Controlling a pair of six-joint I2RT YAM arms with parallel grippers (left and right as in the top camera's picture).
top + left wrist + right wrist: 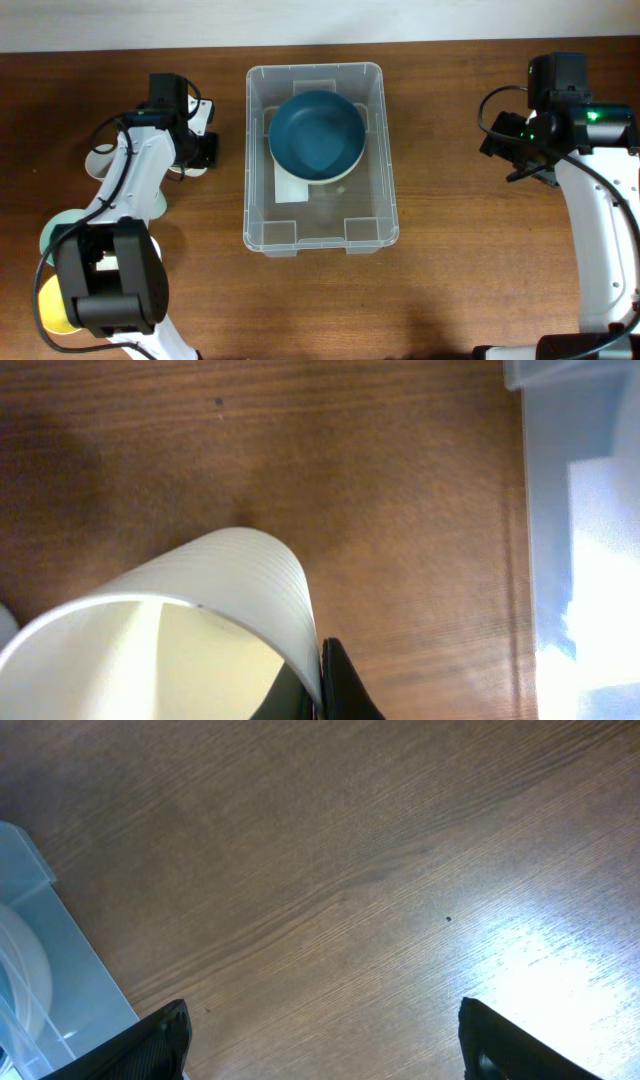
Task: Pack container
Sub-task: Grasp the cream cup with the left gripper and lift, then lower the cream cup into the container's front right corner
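The clear container (320, 235) stands at the table's middle with a dark blue bowl (316, 135) inside its far half. Its wall also shows in the left wrist view (580, 510) and its corner in the right wrist view (40, 970). My left gripper (197, 152) is left of the container, shut on the rim of a smooth white cup (190, 610), with one finger inside and one outside (322, 685). The cup is just above or on the wood; I cannot tell which. My right gripper (520, 150) is open and empty over bare wood (320, 1040), right of the container.
A white dish (100, 160), a mint dish (58, 235) and a yellow dish (48, 305) lie along the left edge, partly under my left arm. The table's far edge runs along the top of the overhead view.
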